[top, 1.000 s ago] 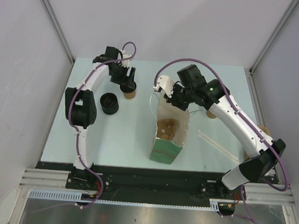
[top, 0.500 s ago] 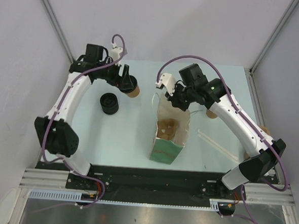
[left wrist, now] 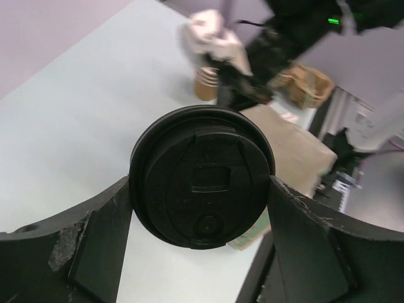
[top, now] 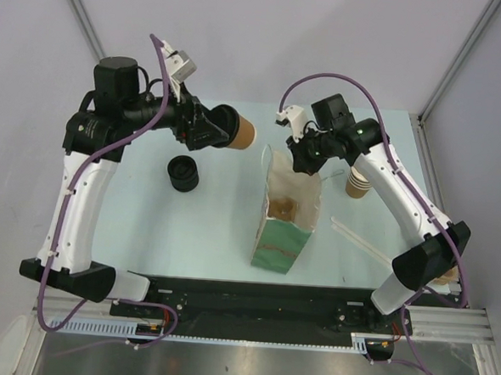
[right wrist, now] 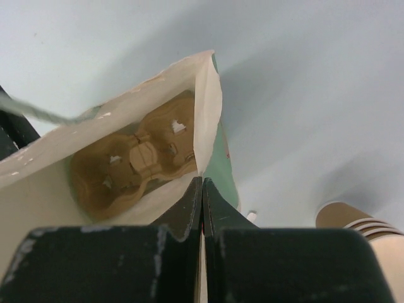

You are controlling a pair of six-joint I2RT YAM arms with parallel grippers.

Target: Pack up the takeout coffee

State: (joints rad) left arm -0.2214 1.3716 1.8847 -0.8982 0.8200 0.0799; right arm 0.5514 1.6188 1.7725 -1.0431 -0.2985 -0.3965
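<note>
The pale table [top: 188,226] carries everything. The left arm [top: 79,202] is reared up over its far left side, and the right arm [top: 402,205] reaches in from the right. A green and cream paper bag [top: 286,232] stands upright and open at the middle, with a brown cup carrier [right wrist: 136,161] at its bottom. A stack of lidless cups [top: 359,184] stands right of the bag and a low stack of lids [top: 183,173] left of it. The takeout coffee [top: 243,134] is off the table, tipped sideways, beyond and left of the bag's mouth. The left end effector [top: 222,128] is clamped on it at the lid end. The right end effector [right wrist: 202,208] is pinched together on the bag's far rim.
</note>
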